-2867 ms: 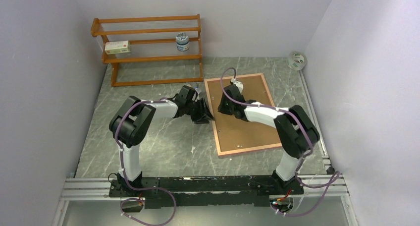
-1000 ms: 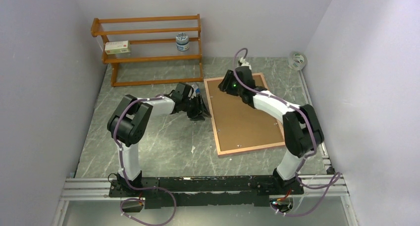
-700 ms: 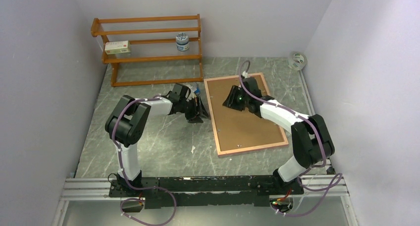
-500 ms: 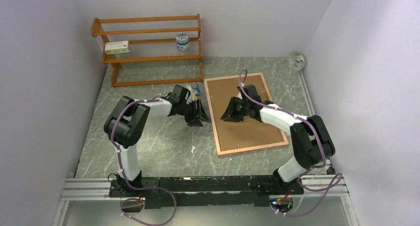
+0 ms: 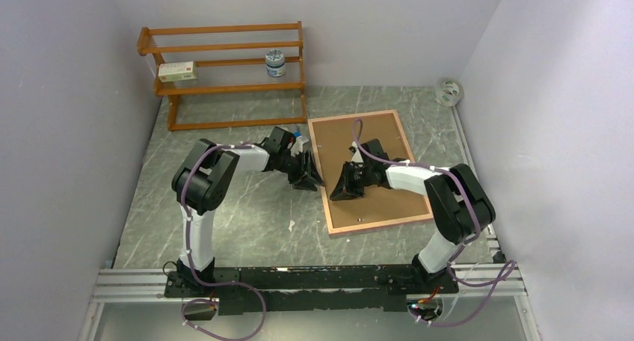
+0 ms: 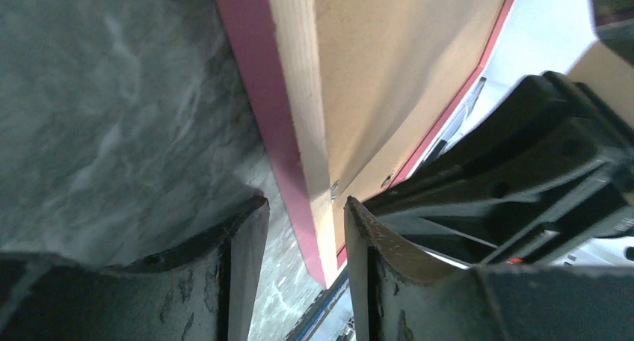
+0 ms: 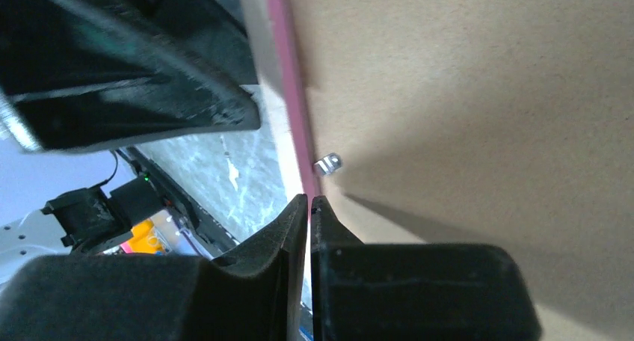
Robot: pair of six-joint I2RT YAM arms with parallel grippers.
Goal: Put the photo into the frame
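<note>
One rectangular frame (image 5: 377, 205) is lying tan-back-up on the marbled counter (image 5: 239, 206); left fingers (image 6: 241, 240) are sitting narrowly apart at its pink edge, right fingers (image 7: 288, 232) are pressing together.

A grey marbled table (image 5: 224, 206) carries a pink-edged picture frame (image 5: 385, 206) lying back-up right of centre, an orange wooden shelf rack (image 5: 224, 87) at far left, and a tape roll (image 5: 448, 91) in the far right corner.

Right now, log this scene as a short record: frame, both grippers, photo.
frame: flat on the table, back side up, backing board in it
left gripper: open, astride the frame's left edge
right gripper: shut, tips by a small metal tab at that edge
photo: not in view
</note>
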